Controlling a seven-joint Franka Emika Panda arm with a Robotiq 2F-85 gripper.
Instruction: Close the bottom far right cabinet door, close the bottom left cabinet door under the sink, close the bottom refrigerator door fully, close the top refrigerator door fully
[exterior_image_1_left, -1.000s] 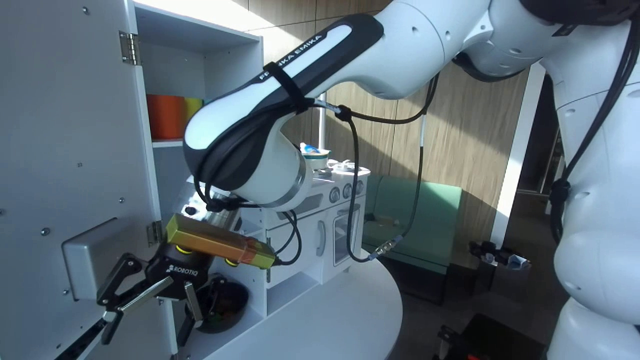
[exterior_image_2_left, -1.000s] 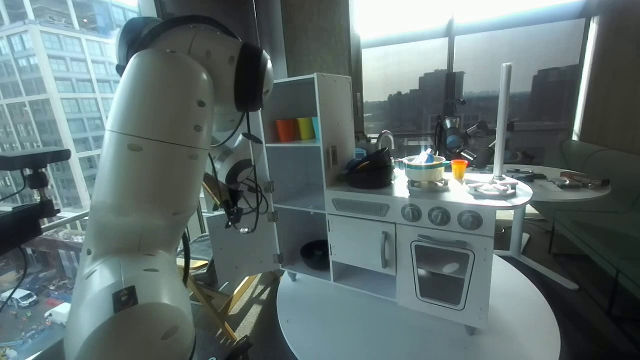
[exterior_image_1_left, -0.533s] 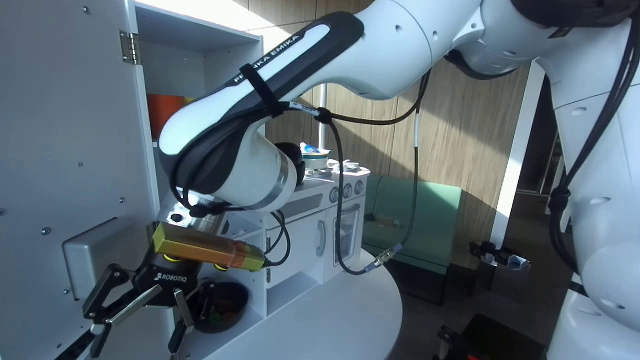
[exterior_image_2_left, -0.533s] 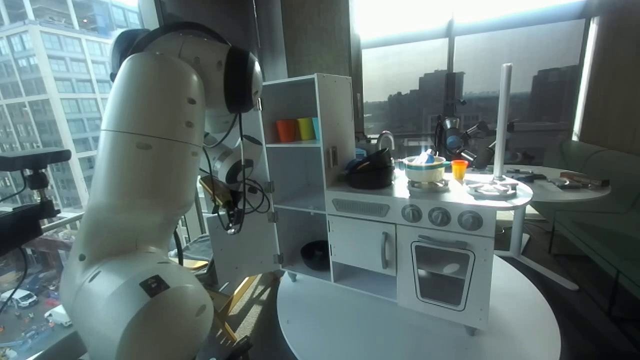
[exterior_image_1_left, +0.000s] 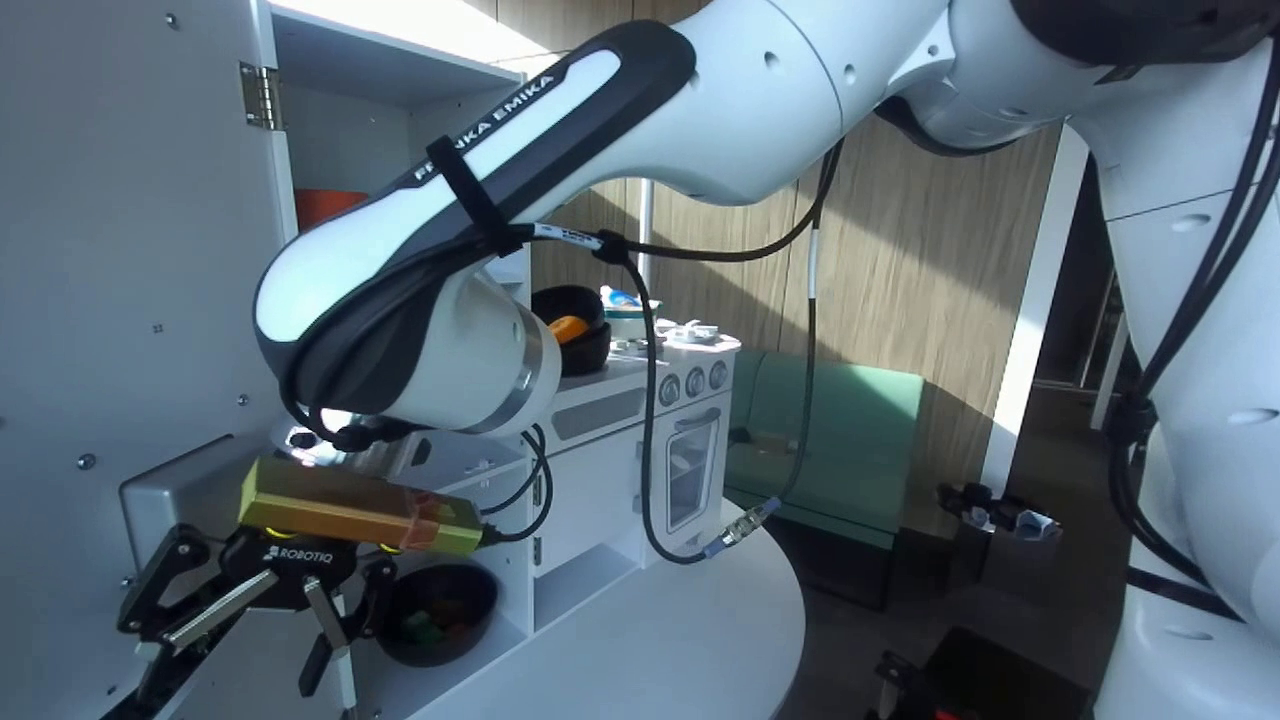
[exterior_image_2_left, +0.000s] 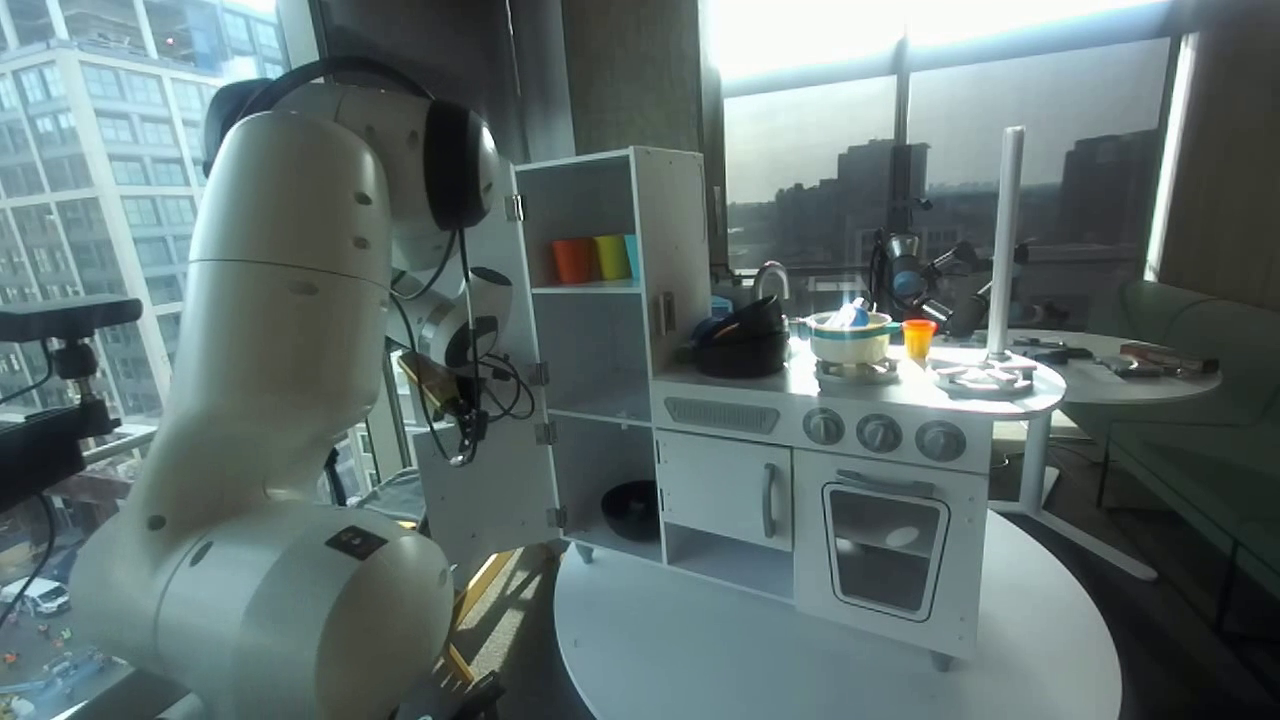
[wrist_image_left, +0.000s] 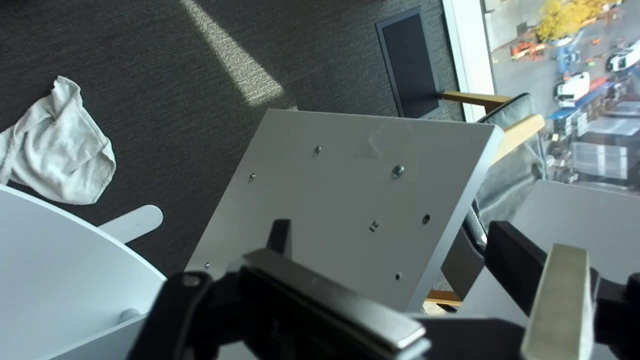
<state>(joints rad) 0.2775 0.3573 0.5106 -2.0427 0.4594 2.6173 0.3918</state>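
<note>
On the fridge (exterior_image_2_left: 672, 240), the top door (exterior_image_1_left: 115, 300) stands swung wide, and low on that same fridge the bottom door (wrist_image_left: 340, 200) is open too; just off the fridge's hinged side hangs the gripper (exterior_image_1_left: 232, 672), towards the doors' inner faces, jaws spread with nothing pinched. Bottom door first seems likely: the fingers (wrist_image_left: 514, 265) should go round its free edge, the one away from the fridge, lie flat on its outer face and sweep it steadily fridgeward without knocking the top door.

My gripper (exterior_image_1_left: 232, 680): black and silver, white lettering
My wrist box (exterior_image_1_left: 330, 505): gold, orange patch
Bottom refrigerator door (wrist_image_left: 325, 210): I read pale grey, small dark marking
Bowl (exterior_image_2_left: 632, 512): black
Bench (exterior_image_1_left: 860, 440): muted green
Cloth (wrist_image_left: 62, 150): off-white
</note>
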